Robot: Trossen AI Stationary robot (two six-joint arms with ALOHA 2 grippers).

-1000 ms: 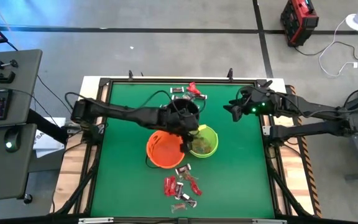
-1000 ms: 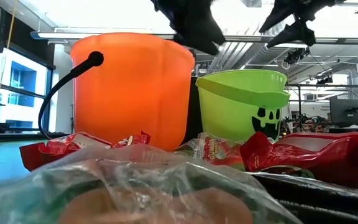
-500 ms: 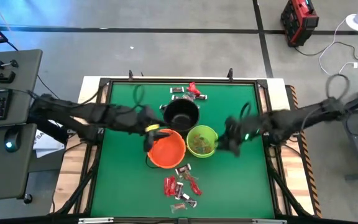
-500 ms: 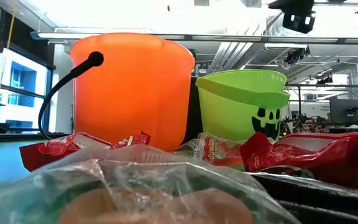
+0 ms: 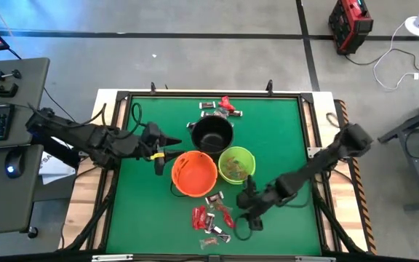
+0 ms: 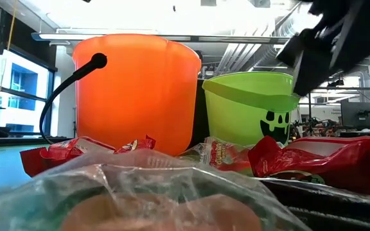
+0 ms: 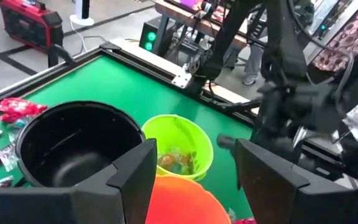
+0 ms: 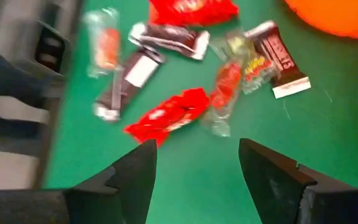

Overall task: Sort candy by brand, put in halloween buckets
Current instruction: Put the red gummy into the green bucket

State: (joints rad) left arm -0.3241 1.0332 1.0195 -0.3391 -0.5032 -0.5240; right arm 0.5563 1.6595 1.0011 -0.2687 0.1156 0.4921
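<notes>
We put the right gripper [image 5: 247, 209], jaws wide and empty, just beside the candy pile [image 5: 212, 218] below the orange bucket [image 5: 193, 174]; next: descend, pinch one piece. Left gripper [image 5: 163, 145] waits wide beside that bucket.

three upright buckets [image 5: 215, 155] clustered; loose candy [image 5: 213, 217] nearby, seemingly mixed.

A partly legible brand name, seemingly Hershey's, can be made out on one brown wrapper. Print on the other small red, brown and pale wrapped sweets [image 8: 229, 87] is too blurred to read. The only other sign is a black ghost face on the lime green round plastic pail [image 6: 276, 124].
</notes>
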